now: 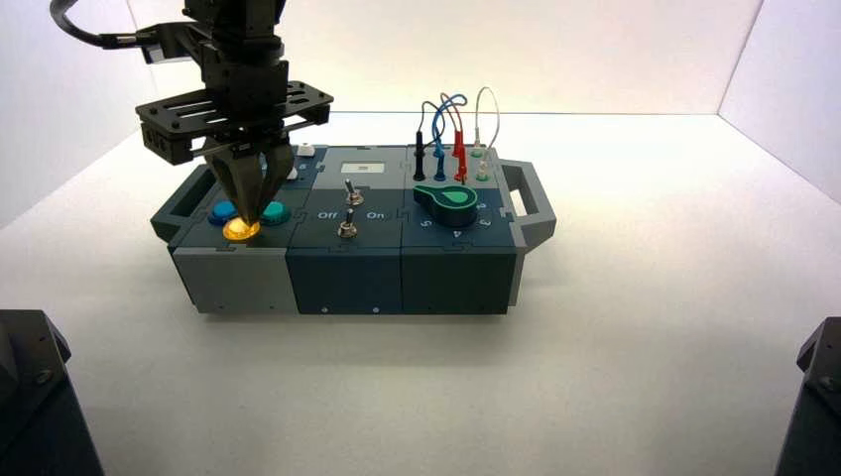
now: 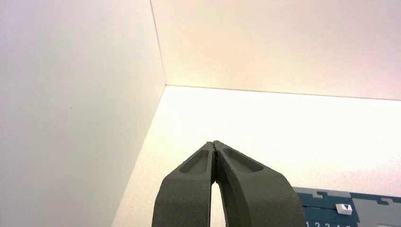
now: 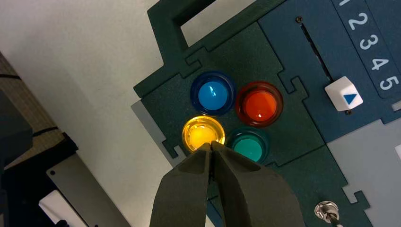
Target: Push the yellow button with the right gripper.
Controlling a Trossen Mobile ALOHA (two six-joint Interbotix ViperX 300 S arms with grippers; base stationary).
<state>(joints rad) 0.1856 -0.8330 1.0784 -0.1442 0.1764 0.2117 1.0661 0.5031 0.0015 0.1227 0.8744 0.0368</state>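
Only the right end effector (image 3: 211,145), fingertips together, atop the lit yellow button (image 3: 202,132).

The box (image 1: 347,263) stood on a white table (image 1: 615,377). At its nine o'clock end sat a blue button (image 3: 212,93), a red button (image 3: 259,104) and a green button (image 3: 249,146). Toward three o'clock came two toggle switches (image 1: 349,209), then a green knob (image 1: 448,200), with plugged wires (image 1: 448,134) at its twelve. A white slider (image 3: 344,93) sat beside the numeral 5.

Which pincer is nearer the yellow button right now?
Right. The right pincer sits shut at the yellow button; the left pincer is off the box's slider end.
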